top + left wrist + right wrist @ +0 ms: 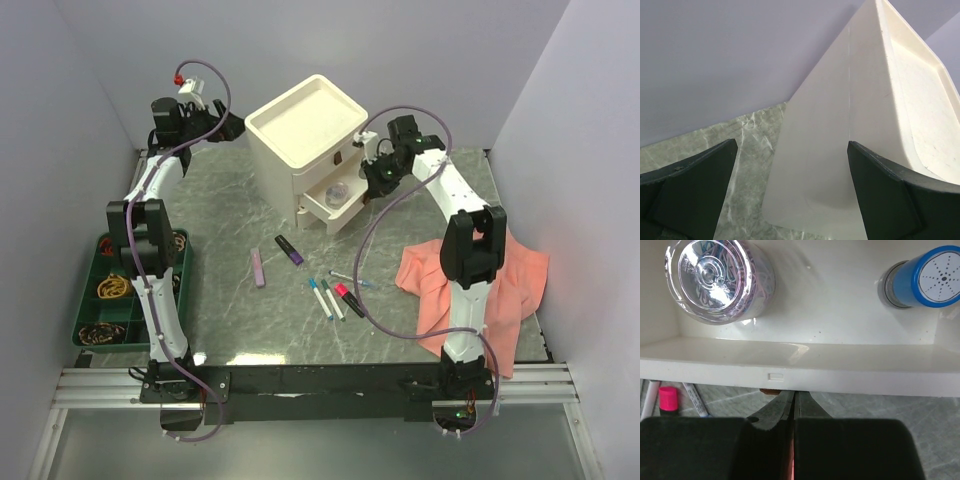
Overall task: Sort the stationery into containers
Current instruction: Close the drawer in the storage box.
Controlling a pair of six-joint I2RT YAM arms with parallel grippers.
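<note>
- Step in hand: opening a container. The lower drawer (850,375) of the cream drawer box (275,172) stands pulled out toward the front of the worktop (225,215).
- My right fingers (791,412) are pressed together at the drawer's front lip. The brown pull tab (771,391) shows right at their tips, so I judge I am pinching it; the contact itself is hidden.
- My left fingers (230,125) are spread and hold nothing. They hang just beside the box's far-left wall, and I cannot tell whether they touch it.
- Already in the drawer: a clear round piece (720,280) and the blue-capped vial (922,277), well apart.
- Loose on the worktop in front of the box: purple highlighter (289,249), lilac highlighter (259,268), blue-capped pens (321,297), red-and-black marker (348,298).
- Next, as I judge it: release the tab, back off clear of the drawer front, then reach down for the nearest loose item. The open drawer overhangs the approach, so watch for a knock.
</note>
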